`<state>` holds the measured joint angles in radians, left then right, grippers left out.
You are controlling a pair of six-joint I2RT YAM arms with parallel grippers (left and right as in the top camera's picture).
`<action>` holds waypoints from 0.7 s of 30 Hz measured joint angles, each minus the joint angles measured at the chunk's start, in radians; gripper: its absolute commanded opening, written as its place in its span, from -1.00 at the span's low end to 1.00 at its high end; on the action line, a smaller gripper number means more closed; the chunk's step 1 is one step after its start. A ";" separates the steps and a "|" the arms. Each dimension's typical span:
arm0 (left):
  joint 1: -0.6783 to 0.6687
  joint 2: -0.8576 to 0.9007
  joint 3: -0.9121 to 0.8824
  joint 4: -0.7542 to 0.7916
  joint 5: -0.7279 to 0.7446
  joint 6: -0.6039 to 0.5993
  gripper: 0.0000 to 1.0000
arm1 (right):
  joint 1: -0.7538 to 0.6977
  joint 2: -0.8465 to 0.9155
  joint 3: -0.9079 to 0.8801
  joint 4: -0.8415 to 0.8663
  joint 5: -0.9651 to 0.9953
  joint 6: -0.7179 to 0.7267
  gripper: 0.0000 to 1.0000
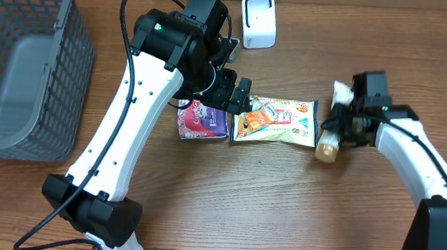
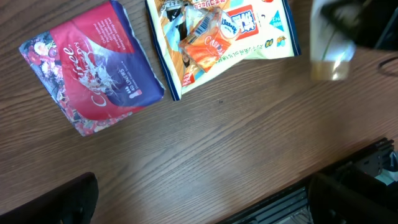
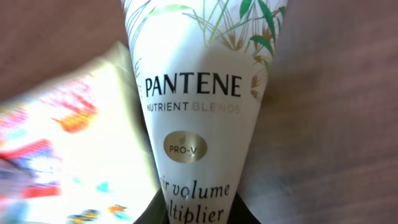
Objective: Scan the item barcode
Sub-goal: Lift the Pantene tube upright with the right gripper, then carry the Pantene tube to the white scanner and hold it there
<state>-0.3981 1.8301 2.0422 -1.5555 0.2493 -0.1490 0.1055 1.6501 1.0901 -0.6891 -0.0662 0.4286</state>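
The item is a white Pantene tube (image 3: pixel 193 106) with a tan cap (image 1: pixel 327 151), held just above the wooden table right of the snack bag. My right gripper (image 1: pixel 339 124) is shut on its flat end, with dark fingers on both sides of it in the right wrist view (image 3: pixel 196 214). No barcode shows on the side facing the camera. My left gripper (image 1: pixel 237 98) hovers open over the gap between a red-and-purple pack (image 2: pixel 93 68) and the snack bag (image 2: pixel 217 37), holding nothing. Its fingers (image 2: pixel 62 199) stand wide apart. The tube's cap (image 2: pixel 329 62) appears blurred at the upper right of the left wrist view.
A white box-shaped device (image 1: pixel 258 20) stands at the back centre. A grey mesh basket (image 1: pixel 21 61) fills the far left. The snack bag (image 1: pixel 276 121) and the red-and-purple pack (image 1: pixel 202 122) lie side by side mid-table. The table's front edge (image 2: pixel 348 168) shows below the left gripper.
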 measured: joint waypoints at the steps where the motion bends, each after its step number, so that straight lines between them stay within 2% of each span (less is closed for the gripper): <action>1: 0.000 0.000 0.000 0.000 0.000 0.000 1.00 | 0.000 0.000 0.026 0.001 0.002 -0.006 -0.93; 5: 0.000 0.000 0.000 0.000 0.000 0.000 0.99 | 0.000 0.000 0.122 0.080 0.016 -0.024 -0.93; 13: 0.000 0.000 0.000 0.000 0.000 0.000 1.00 | 0.021 0.009 0.145 0.422 0.030 -0.040 -0.93; 21: 0.000 0.000 0.000 0.000 0.000 0.000 1.00 | 0.126 0.083 0.149 0.787 0.033 0.018 -0.93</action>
<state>-0.3981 1.8301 2.0422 -1.5551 0.2489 -0.1490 0.2314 1.7329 1.2388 0.0978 -0.0334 0.4465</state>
